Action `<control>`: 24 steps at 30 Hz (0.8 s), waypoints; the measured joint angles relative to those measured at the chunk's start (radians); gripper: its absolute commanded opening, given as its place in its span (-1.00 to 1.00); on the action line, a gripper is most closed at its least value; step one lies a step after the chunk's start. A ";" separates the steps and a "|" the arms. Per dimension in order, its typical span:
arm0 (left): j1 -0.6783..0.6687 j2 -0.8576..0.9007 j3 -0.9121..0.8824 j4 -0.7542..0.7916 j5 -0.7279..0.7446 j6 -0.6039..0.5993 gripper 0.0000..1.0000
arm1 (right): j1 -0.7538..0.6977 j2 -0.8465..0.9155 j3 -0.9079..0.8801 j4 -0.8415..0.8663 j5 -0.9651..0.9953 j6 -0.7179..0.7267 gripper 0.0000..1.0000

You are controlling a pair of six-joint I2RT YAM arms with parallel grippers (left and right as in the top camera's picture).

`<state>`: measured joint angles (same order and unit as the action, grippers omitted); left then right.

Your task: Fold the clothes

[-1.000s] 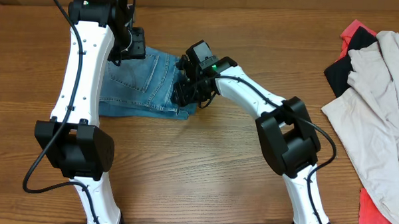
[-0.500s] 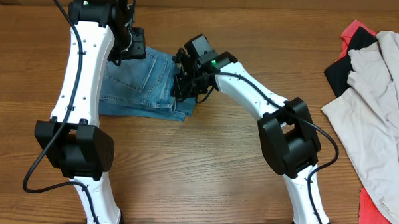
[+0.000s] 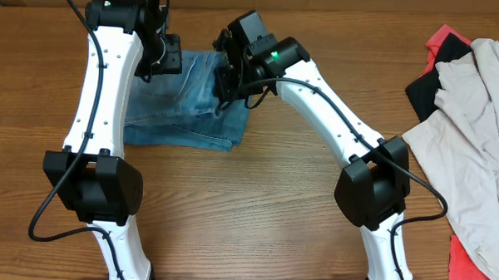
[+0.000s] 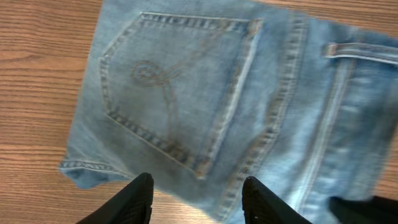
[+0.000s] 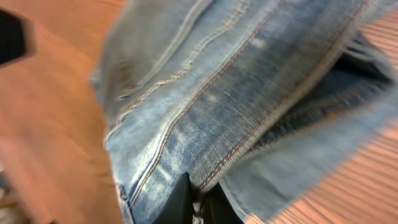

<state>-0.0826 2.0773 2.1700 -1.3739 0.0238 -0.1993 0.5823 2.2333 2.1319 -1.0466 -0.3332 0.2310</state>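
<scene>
The clothes, a pair of light blue denim jeans (image 3: 184, 113), lie folded on the wooden table between the two arms. My right gripper (image 3: 228, 88) is shut on a seamed edge of the jeans (image 5: 249, 81) at their right side, holding it up off the table. The denim is pinched between the right gripper (image 5: 199, 202) fingers. My left gripper (image 3: 164, 60) hovers over the far left part of the jeans. In the left wrist view the left gripper (image 4: 198, 194) is open above a stitched back pocket (image 4: 174, 87) with nothing between its fingers.
A pile of other garments, beige (image 3: 479, 115), black (image 3: 426, 88) and red (image 3: 478, 264), lies at the table's right edge. Bare wood (image 3: 255, 207) spreads in front of the jeans.
My right gripper has shut on the jeans' right edge and moved toward the far side of the table, lifting that edge with it. The left arm has stayed in place.
</scene>
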 measured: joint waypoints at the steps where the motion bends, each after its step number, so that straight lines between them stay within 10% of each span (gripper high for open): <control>1: 0.000 0.000 0.000 0.000 -0.002 0.000 -0.01 | 0.001 -0.003 0.002 -0.023 0.035 0.008 -0.92; 24: 0.000 0.000 0.000 0.006 -0.014 0.000 0.03 | -0.024 0.005 -0.030 -0.214 0.297 0.091 -0.86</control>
<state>-0.0826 2.0773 2.1700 -1.3682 0.0101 -0.1993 0.5587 2.2379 2.1017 -1.2606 -0.0360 0.3218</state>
